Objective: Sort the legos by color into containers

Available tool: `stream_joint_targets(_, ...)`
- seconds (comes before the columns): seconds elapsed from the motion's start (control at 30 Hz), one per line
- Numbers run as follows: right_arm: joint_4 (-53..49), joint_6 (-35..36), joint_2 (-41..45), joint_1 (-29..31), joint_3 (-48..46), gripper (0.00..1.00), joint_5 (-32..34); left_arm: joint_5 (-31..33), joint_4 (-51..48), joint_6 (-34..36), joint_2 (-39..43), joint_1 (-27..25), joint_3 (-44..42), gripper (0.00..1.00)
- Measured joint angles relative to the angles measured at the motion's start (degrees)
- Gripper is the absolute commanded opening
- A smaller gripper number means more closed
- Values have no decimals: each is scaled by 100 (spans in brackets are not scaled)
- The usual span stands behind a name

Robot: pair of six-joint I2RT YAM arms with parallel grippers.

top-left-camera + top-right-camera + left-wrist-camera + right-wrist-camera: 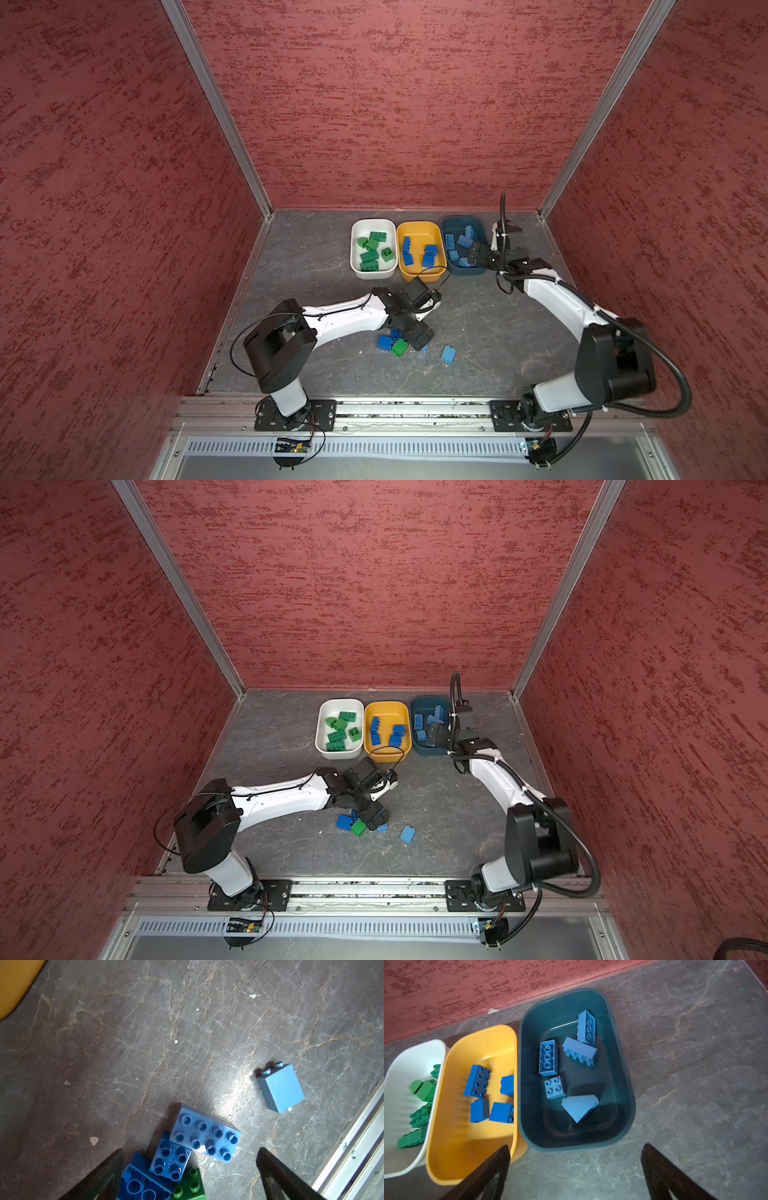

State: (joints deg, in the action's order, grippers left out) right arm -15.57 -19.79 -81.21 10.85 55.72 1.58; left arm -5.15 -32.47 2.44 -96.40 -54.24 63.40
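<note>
While left hand (191,1150) hovers wide over legos (204,1136), right hand (576,1147) gapes by teal container (612,1084).

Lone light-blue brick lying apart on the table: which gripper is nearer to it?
Left. The left gripper hangs open over the brick cluster just beside the lone light-blue brick; the right gripper is open far off at the teal tub.

No readable text, label, brand, number or sign in any of the views.
</note>
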Motion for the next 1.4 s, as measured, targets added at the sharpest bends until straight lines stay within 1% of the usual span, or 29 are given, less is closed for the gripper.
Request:
stream_joint_targets(0.07, -44, -138, 457, 20, -431, 99, -17, 35, -4, 114, 4, -50, 0, 100)
stream_joint_targets(0.13, -105, -243, 756, 26, -726, 99, -17, 76, -35, 234, -15, -157, 0, 97)
stream_joint_targets(0.27, -192, -382, 1056, 31, -1008, 99, 7, 120, -151, 404, -166, -330, 72, 90)
stream_joint_targets(0.37, -319, -422, 1311, 31, -1123, 99, 20, 208, -219, 514, -455, -398, 240, 86)
stream_joint_targets(0.6, -313, -426, 1357, 31, -1123, 99, 22, 433, -437, 809, -1060, -437, 656, 83)
stream_joint_targets(0.8, -317, -424, 1357, 31, -1123, 99, 46, 544, -699, 1058, -1364, -472, 885, 73)
stream_joint_targets(0.93, -315, -422, 1360, 31, -1123, 99, 76, 575, -804, 1178, -1386, -503, 938, 67)
stream_joint_targets(1.1, -317, -420, 1360, 31, -1143, 99, 105, 540, -824, 1193, -1386, -498, 938, 57)
stream_joint_targets(1.17, -315, -417, 1360, 31, -1143, 99, 109, 501, -822, 1145, -1386, -459, 938, 49)
stream_joint_targets(1.23, -313, -417, 1353, 31, -1143, 99, 116, 463, -791, 1062, -1384, -404, 938, 45)
stream_joint_targets(1.4, -173, -479, 1327, 31, -1158, 99, 125, 463, -632, 538, -1379, -90, 1156, 44)
